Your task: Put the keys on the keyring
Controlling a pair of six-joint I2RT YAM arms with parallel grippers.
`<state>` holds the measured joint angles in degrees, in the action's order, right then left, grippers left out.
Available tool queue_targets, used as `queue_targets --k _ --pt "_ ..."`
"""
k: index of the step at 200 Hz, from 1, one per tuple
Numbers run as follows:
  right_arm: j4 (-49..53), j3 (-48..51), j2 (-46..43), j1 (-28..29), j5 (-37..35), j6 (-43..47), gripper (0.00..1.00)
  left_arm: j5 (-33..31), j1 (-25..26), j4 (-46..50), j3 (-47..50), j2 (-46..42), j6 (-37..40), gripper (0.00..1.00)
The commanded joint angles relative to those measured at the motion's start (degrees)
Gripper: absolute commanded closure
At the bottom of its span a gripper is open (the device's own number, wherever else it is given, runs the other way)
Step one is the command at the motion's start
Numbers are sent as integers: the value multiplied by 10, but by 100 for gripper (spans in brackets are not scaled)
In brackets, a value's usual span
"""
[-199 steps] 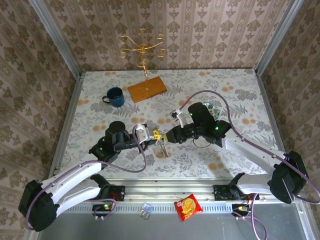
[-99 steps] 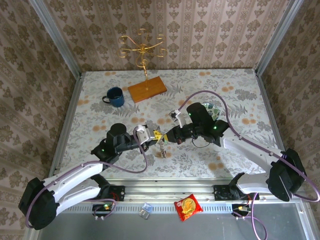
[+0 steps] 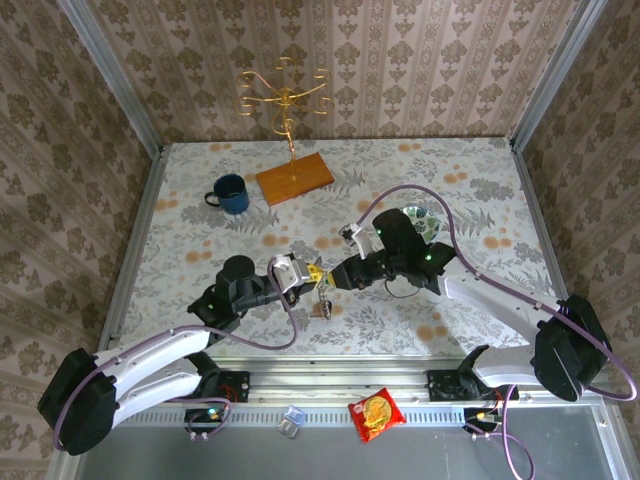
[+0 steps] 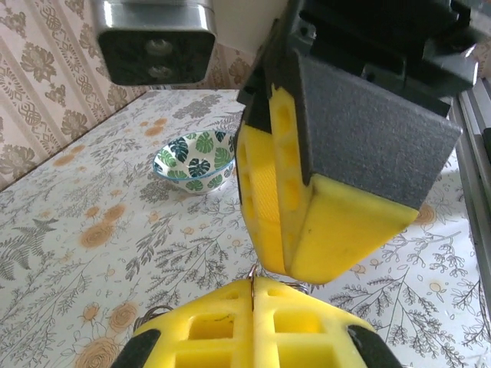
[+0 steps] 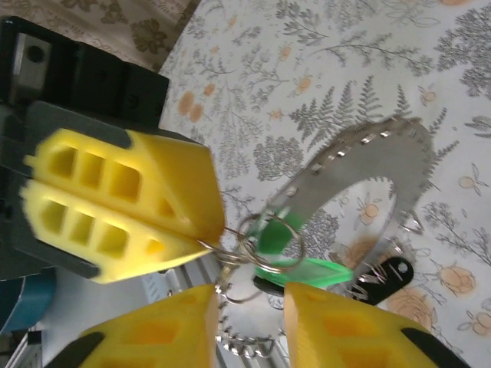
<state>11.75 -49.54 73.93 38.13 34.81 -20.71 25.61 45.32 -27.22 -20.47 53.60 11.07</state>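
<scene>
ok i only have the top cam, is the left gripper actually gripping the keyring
Observer: yes. In the right wrist view the left gripper is shut on the thin wire keyring, pinching it at the fingertips.
Operator: and the right one
Observer: the right gripper is open. Its fingers stand apart with the ring's loops at the gap, and nothing is pinched.
Operator: green key on yet
Observer: the green key hangs right at the ring's loops, but I can't tell whether it is threaded on.
</scene>
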Motion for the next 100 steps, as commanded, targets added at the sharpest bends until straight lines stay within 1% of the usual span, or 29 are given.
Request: queue_targets --k 1,13,33,42,55,71,88,100 --pt "-24 35 -38 7 -45 80 65 -6 2 -59 9 -2 -27 100" --pt "-70 68 -60 21 -75 136 62 -8 3 -73 15 0 -36 100" --pt "-177 141 -102 49 -101 274 60 -11 3 -95 24 5 -53 100" --pt "-217 165 -115 55 -114 317 58 -12 3 -102 27 6 -59 100" --pt "-228 168 -113 53 -124 347 58 -12 2 -104 29 7 -63 100" --pt "-215 153 -86 48 -105 375 59 -9 3 -112 32 11 -67 100" --pt "-220 142 -56 47 -81 384 60 -3 3 -118 34 18 -71 100" --pt "-231 139 -41 47 -77 381 61 1 3 -120 33 20 -71 100"
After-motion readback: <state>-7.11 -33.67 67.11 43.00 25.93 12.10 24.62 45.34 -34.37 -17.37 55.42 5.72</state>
